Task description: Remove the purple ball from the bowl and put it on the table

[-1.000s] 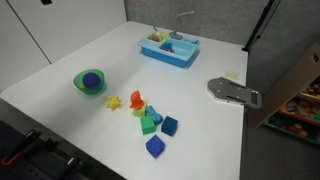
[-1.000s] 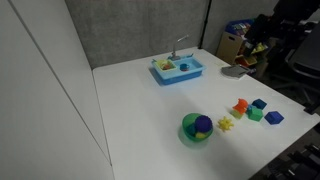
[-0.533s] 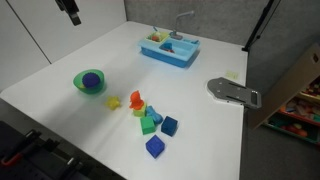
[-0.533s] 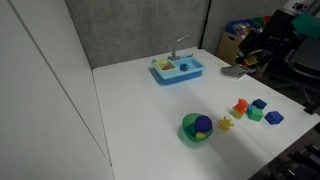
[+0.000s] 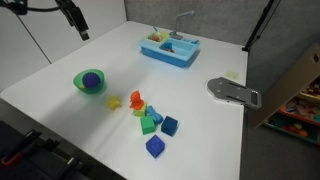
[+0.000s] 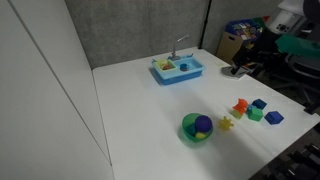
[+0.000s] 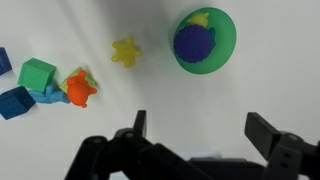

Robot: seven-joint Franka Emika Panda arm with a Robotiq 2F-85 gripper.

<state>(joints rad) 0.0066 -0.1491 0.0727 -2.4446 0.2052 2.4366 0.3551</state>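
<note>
I had the gripper [image 7: 197,128] along the bottom edge of the wrist view, its two fingers [image 7: 140,122] spread wide with nothing but bare table [image 7: 260,90] between them. The purple ball [image 7: 193,42] sat inside the bowl [image 7: 228,45] at the upper right of that view, well apart from the fingers. A yellow star [image 7: 126,51] lay just left of the bowl. Further left was a cluster of an orange piece [image 7: 80,88], a green block [image 7: 37,73] and a blue block [image 7: 15,100]. In an exterior view the gripper [image 5: 78,25] hung at the upper left, above the table and well clear of the bowl [image 5: 78,85] holding the ball [image 5: 91,79]. The light blue tray [image 5: 170,50] stood at the table's far side.
</note>
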